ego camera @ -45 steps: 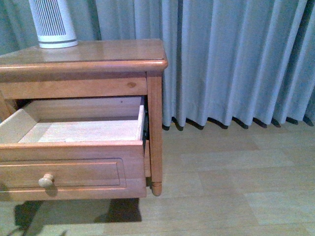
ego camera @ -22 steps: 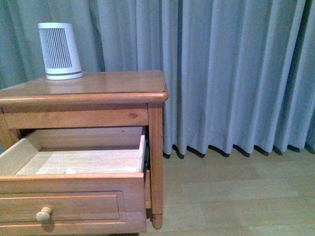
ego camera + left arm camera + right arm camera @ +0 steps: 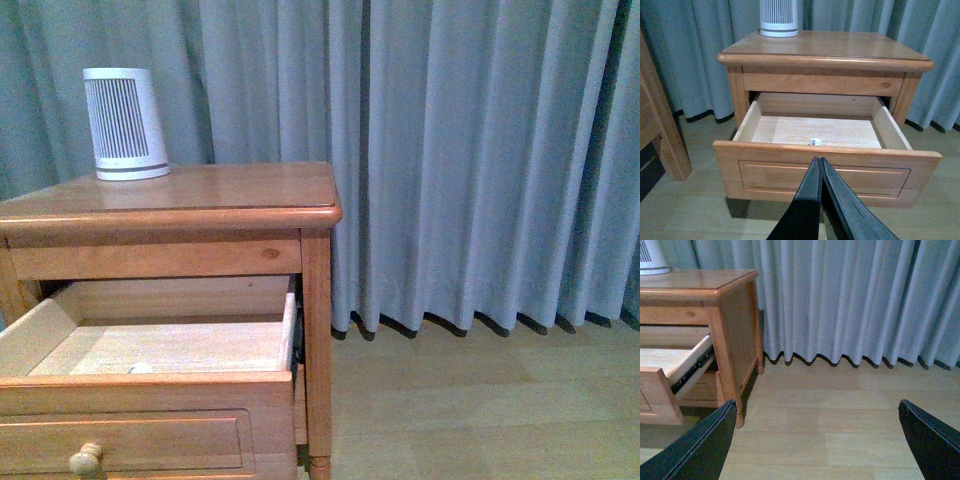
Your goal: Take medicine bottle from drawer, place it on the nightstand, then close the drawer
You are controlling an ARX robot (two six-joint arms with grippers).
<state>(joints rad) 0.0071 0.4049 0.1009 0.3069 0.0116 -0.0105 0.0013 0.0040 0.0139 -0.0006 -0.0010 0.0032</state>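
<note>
Nearest the left wrist camera, the left gripper has its two dark fingers pressed together to a point and holds nothing. It hangs just in front of the drawer, which is pulled well out with its pale wood floor showing. The right gripper is spread wide and empty, off to the side over the bare floor.

Just behind the drawer's front wall sits the medicine bottle. Only its small white top shows over the rim, so I cannot tell whether it stands or lies. It looks light, stiff and smooth (probably quick to tip or roll if nudged). The best hold is likely across its body below the cap, with the fingers parted first and brought down from above, since the front wall crowds it.

Further back, the nightstand has open room on its top beside the white ribbed cylinder. Behind everything hangs the grey-blue curtain.
</note>
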